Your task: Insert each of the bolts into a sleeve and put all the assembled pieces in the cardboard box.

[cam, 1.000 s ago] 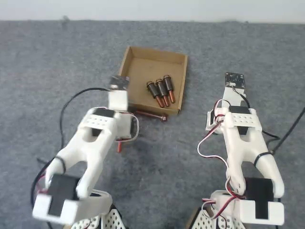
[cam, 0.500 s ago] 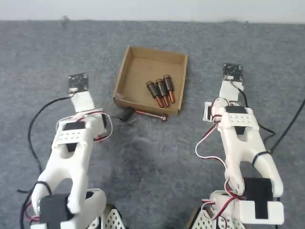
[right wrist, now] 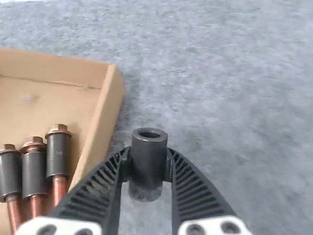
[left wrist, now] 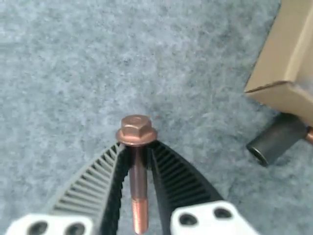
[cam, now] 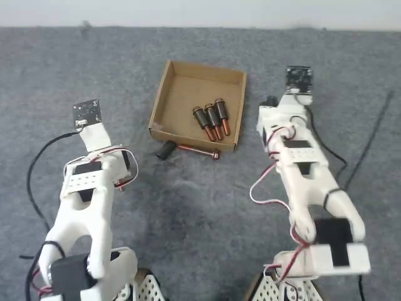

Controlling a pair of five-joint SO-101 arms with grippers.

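Beside the cardboard box [cam: 159, 98], left gripper [left wrist: 137, 147] clamped on a bolt [left wrist: 138, 133], right gripper [right wrist: 149, 152] clamped on a sleeve [right wrist: 148, 164]

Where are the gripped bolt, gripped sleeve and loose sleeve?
gripped bolt [left wrist: 138, 178], left wrist view, mid shank.
gripped sleeve [right wrist: 149, 164], right wrist view, side wall.
loose sleeve [cam: 166, 150], high view, mid body.

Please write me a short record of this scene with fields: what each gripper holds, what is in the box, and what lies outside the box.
left gripper: shut on a bolt, whose head sticks out past the tips
right gripper: shut on a sleeve, over the carpet beside the box
box: three assembled pieces side by side
outside the box: a loose sleeve and a loose bolt on the carpet, close to its near wall
not yet done: two bolts are without sleeves
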